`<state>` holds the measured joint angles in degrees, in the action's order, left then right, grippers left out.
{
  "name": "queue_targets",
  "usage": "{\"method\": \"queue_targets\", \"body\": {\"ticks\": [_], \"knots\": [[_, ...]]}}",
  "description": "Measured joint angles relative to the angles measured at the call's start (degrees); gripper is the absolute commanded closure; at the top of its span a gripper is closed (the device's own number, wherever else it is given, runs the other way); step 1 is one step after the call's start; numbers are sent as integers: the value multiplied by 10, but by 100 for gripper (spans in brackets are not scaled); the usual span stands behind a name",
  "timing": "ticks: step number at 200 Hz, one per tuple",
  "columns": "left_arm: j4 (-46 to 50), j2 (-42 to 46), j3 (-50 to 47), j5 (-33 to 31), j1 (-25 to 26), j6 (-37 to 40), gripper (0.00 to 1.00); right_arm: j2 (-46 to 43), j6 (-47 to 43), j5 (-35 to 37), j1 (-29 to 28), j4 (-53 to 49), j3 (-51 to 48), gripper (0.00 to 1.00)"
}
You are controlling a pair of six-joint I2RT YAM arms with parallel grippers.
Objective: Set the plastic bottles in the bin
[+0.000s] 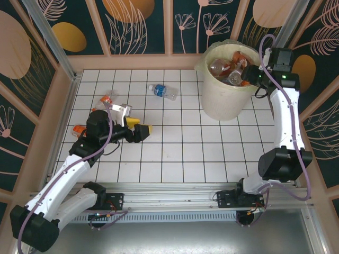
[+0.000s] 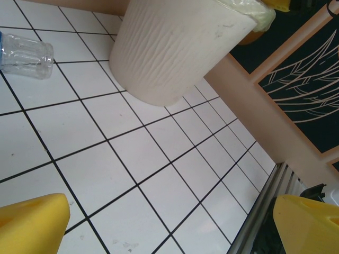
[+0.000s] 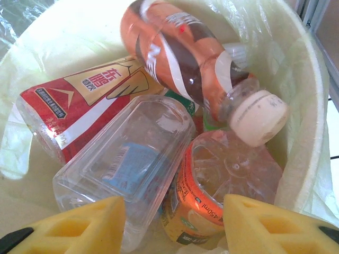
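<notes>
Looking from above, the bin (image 1: 209, 103) is seen at the far right of the tiled table (image 1: 180, 153), and a pile of bottles (image 1: 226, 67) is lying inside it. The right gripper (image 1: 246, 75) is held over the right side of the bin's mouth. A blue-label bottle (image 1: 161, 91) is lying on the tiles to the left of the bin, apart from it. Two more crushed bottles (image 1: 107, 98) are lying near the left wall. The left gripper (image 1: 140, 127) is raised well over the tiles near them, pointing to the right, and nothing is held in it.

In the left wrist view, the left gripper (image 2: 169, 211) is seen wide open, one yellow pad (image 2: 32, 222) in each lower corner and only bare tiles between them. The white wall of the bin (image 2: 169, 47) is seen ahead, with the pale bag (image 2: 257, 13) folded over its rim. A clear bottle (image 2: 24, 55) is lying on its side at the left edge.

In the right wrist view, the right gripper (image 3: 175, 211) is seen with its jaws apart and nothing is gripped between them. Below it, inside the bag-lined bin (image 3: 302, 116), a red-label bottle (image 3: 79, 103), a clear crushed bottle (image 3: 127, 159), an orange-label bottle (image 3: 212, 180) and a brown drink bottle (image 3: 180, 58) with a white cap (image 3: 259, 117) are piled together. The brown one is blurred.
</notes>
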<state>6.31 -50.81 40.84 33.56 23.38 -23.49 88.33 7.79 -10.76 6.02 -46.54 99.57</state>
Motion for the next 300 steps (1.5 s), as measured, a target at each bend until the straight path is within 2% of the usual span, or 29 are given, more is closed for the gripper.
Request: {"method": "queue_targets", "body": {"ticks": [35,62,119,149,187,205,230,262,300], "knots": [[5,2,0,-14,0,8,1,-24,6,2,0,10,-8,44],[10,6,0,-55,0,7,1,-83,15,-18,2,45,-47,43],[31,-49,33,-173,0,-40,1,-257,33,-139,-7,154,-195,38],[48,-119,84,-230,0,-77,1,-309,42,-189,-66,187,-263,36],[70,-221,150,-283,0,-129,1,-339,41,-193,-179,214,-321,32],[63,-257,169,-285,0,-152,1,-341,34,-188,-236,234,-348,31],[49,-262,169,-261,0,-156,2,-311,15,-171,-309,251,-360,30],[-5,-249,149,-193,0,-134,1,-239,-12,-137,-353,290,-361,30],[-33,-177,79,-144,0,-103,2,-125,-65,-88,-387,309,-336,29]]}}
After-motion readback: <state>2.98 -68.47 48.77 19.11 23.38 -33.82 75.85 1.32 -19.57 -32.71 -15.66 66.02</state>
